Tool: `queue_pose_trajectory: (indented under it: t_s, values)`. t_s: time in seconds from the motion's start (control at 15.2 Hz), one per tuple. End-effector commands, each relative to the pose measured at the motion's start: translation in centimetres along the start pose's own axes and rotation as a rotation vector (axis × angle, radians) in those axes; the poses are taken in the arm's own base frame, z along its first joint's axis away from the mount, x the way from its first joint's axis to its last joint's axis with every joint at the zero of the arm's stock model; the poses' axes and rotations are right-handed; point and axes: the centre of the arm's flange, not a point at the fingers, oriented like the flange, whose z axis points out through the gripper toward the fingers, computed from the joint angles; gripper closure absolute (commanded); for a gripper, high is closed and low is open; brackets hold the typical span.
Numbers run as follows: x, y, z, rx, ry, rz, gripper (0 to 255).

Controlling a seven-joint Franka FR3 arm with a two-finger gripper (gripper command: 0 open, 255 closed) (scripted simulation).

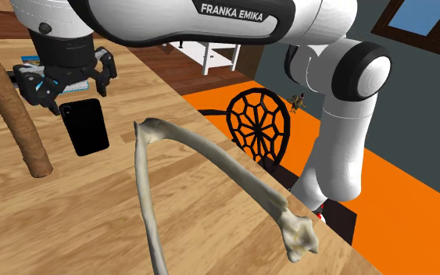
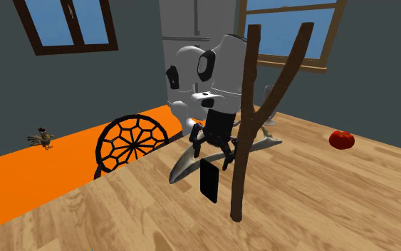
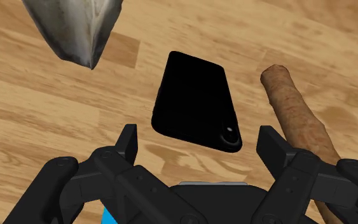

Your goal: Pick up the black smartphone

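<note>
A black smartphone (image 1: pixel 85 126) stands tilted on its end on the wooden table (image 1: pixel 210 234). My gripper (image 1: pixel 66 87) hovers open just above the phone's far end, with nothing between its fingers. In the wrist view the phone (image 3: pixel 194 102) is a little ahead of the gripper (image 3: pixel 196 143), its camera end nearest the spread fingers (image 3: pixel 128 141). From the second exterior view the gripper (image 2: pixel 213 151) hangs over the phone (image 2: pixel 209 181), clear of it.
A brown forked branch (image 2: pixel 247 121) stands upright right beside the phone. A pale wishbone-shaped bone (image 1: pixel 210 172) lies on the table close by. A red tomato (image 2: pixel 342 140) sits farther off. A round wire chair (image 1: pixel 259 125) stands on the orange floor past the table edge.
</note>
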Motion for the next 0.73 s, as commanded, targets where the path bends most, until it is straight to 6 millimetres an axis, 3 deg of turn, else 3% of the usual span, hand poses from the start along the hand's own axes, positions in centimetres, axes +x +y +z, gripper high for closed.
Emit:
queue_pose_trajectory:
  t_s: [0.0, 0.66]
  values:
    - [-0.03, -0.05, 0.16, 0.000, 0.000, 0.000, 255]
    - [0.08, 0.02, -0.35, 0.000, 0.000, 0.000, 255]
